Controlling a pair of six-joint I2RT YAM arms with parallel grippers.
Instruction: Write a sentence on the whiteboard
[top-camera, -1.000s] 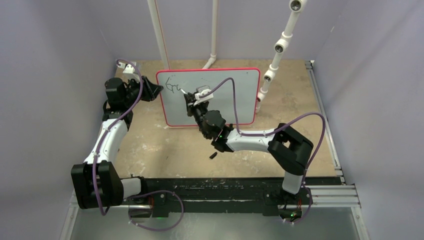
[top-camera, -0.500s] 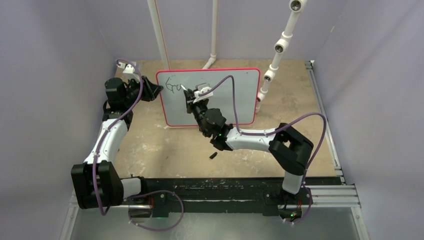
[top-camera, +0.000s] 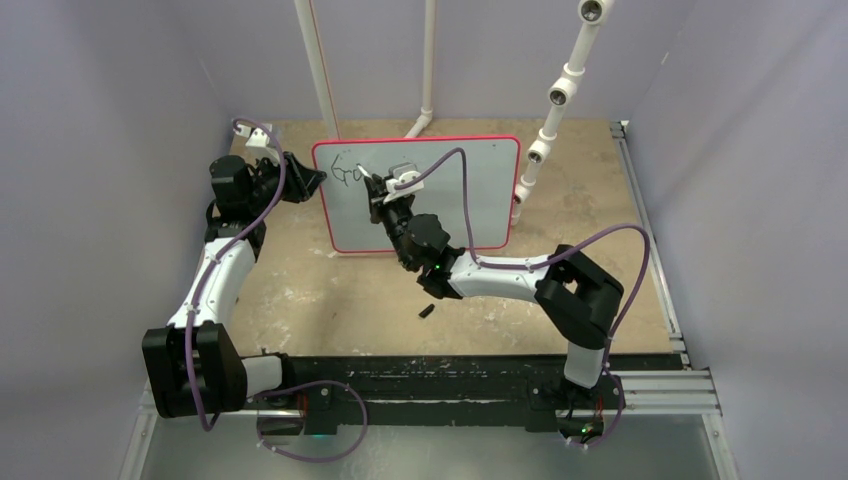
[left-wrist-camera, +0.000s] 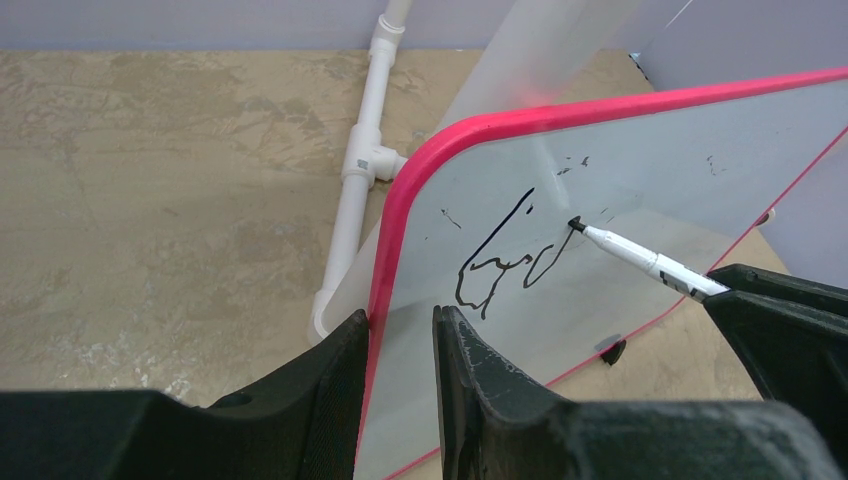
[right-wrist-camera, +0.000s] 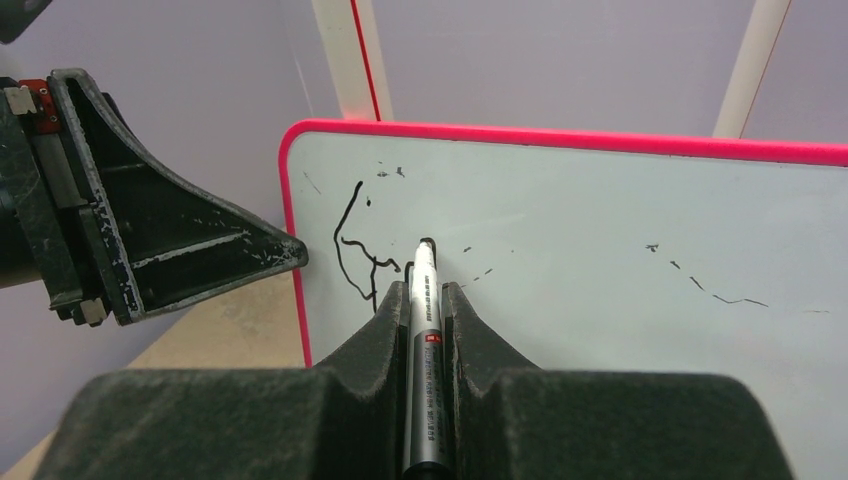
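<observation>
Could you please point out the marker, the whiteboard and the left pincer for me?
marker (right-wrist-camera: 424, 282), right wrist view, on its barrel near the tip.
whiteboard (right-wrist-camera: 600, 220), right wrist view, on its bare white face.
left pincer (left-wrist-camera: 400, 325), left wrist view, midway between its fingertips.

From above and behind the arm bases, my top camera looks down over the whole bench (top-camera: 330, 290). Both wrist cameras sit close, sighting past the left fingers (left-wrist-camera: 320, 400) and right fingers (right-wrist-camera: 380, 340); all three share the upper-left corner of the whiteboard (top-camera: 490, 190).
</observation>
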